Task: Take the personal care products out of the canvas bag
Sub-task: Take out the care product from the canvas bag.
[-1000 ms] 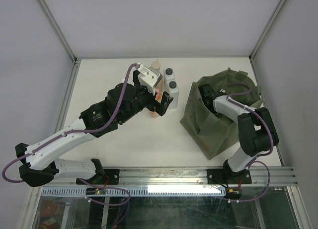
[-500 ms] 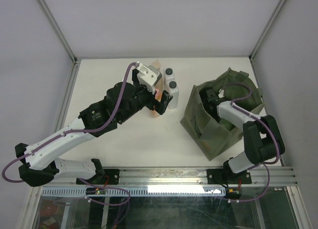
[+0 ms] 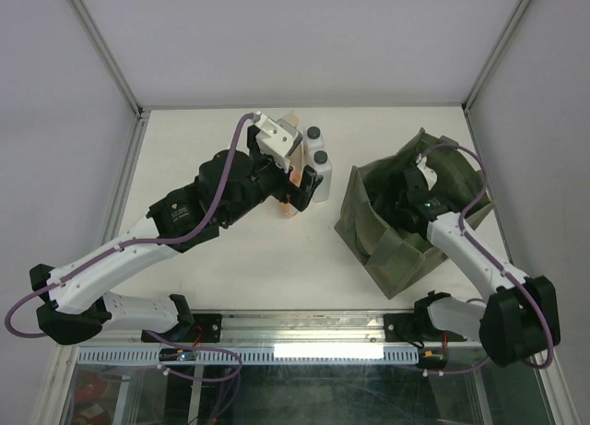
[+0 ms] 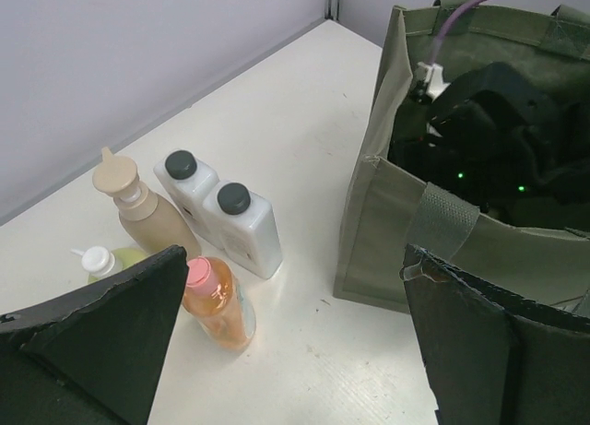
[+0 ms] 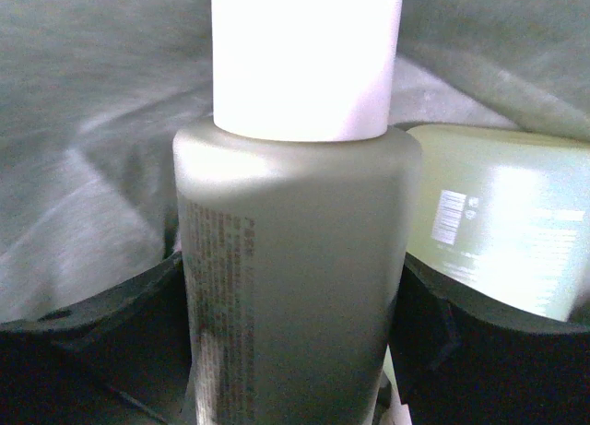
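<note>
Five bottles are already set out on the bench (image 3: 230, 259), left of the bag (image 3: 387, 250): a tan pump bottle (image 4: 147, 213), two white bottles with black caps (image 4: 247, 227), an orange bottle (image 4: 219, 305) with a pink cap, and a yellow-green bottle (image 4: 124, 257) half hidden behind a finger. The left end effector (image 4: 293, 268) is held above this group with its fingers wide apart and nothing between them. The right end effector (image 5: 290, 296) is sunk inside the bag and is clamped on a frosted grey-green bottle (image 5: 295, 194) with a white cap, both fingers being pressed against its sides. A pale green bottle (image 5: 498, 222) is seen lying just beside it, also inside the bag. The task is judged to be more than half done: at least two bottles are left to be lifted out, and whether more are buried under the fabric cannot be told
</note>
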`<state>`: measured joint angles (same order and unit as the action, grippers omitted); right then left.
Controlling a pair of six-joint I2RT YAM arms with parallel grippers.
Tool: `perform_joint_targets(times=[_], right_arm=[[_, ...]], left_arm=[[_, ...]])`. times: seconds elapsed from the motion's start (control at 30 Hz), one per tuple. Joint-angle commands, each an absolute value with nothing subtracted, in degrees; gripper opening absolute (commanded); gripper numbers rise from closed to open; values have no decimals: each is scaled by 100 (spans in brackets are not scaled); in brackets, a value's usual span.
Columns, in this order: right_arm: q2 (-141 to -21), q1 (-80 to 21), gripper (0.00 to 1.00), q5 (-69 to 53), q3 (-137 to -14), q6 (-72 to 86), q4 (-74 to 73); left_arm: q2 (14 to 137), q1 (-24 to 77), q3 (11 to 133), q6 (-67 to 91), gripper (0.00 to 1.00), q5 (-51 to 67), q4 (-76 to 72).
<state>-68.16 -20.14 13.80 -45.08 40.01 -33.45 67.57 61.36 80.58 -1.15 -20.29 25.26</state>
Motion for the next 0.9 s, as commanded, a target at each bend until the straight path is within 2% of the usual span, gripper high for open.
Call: perform_joint_targets(times=[0.0, 0.33, 0.87], right_arm=[[-5820, -1991, 0, 1859, -4627, 3390, -2617], [-5053, -1980, 0, 2201, -4955, 2766, -2876], [-4913, -1874, 0, 2023, -6522, 1854, -3026]], left_arm=[[6838, 6056, 8402, -229, 99, -1825, 2320], [7007, 6056, 8565, -193, 99, -1639, 2345], [7176, 6060, 8818, -9, 99, -1757, 2426]])
